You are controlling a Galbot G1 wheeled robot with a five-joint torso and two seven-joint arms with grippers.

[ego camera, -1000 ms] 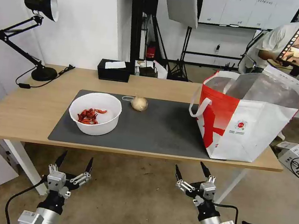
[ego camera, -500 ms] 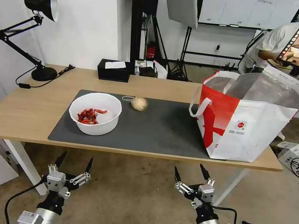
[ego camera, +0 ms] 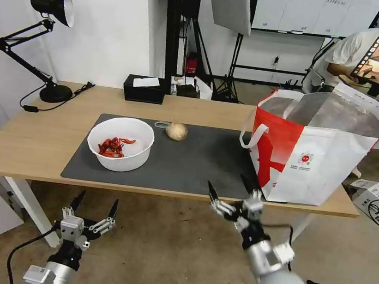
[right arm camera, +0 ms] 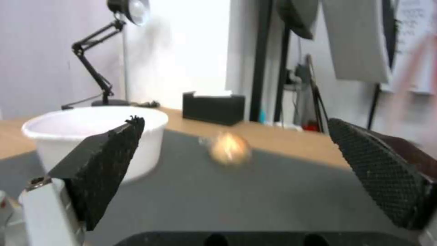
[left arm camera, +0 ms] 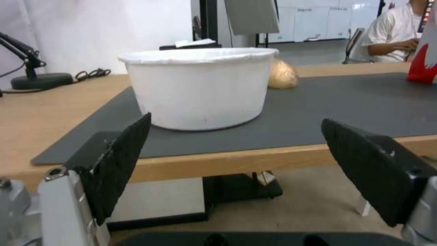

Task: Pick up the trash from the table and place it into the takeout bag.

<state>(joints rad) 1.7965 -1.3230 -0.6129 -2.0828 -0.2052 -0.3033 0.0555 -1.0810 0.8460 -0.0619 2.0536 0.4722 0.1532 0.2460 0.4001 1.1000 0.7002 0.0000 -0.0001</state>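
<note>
The white bowl (ego camera: 120,143) with red crayfish shells (ego camera: 112,146) sits left of centre in the head view, on the dark mat (ego camera: 195,166) that covers the middle of the table (ego camera: 27,139). The beige ball (ego camera: 176,131) lies just beyond and to the right of the bowl, near the mat's far edge. The takeout bag (ego camera: 310,158) stands at the right of the frame on the table's right end, its foil-lined mouth open. The right gripper (ego camera: 232,195) hangs at the table's near edge, lower centre-right, jaws spread wide and empty; its wrist view looks across the mat at the ball between the black pads (right arm camera: 104,164). The left gripper (ego camera: 93,208) rests below the table edge at lower left, also wide open and holding nothing. The step looks like a reach for the ball: keep the jaws wide, approach low over the mat, centre the ball before closing, and steer clear of the bowl's rim.
</note>
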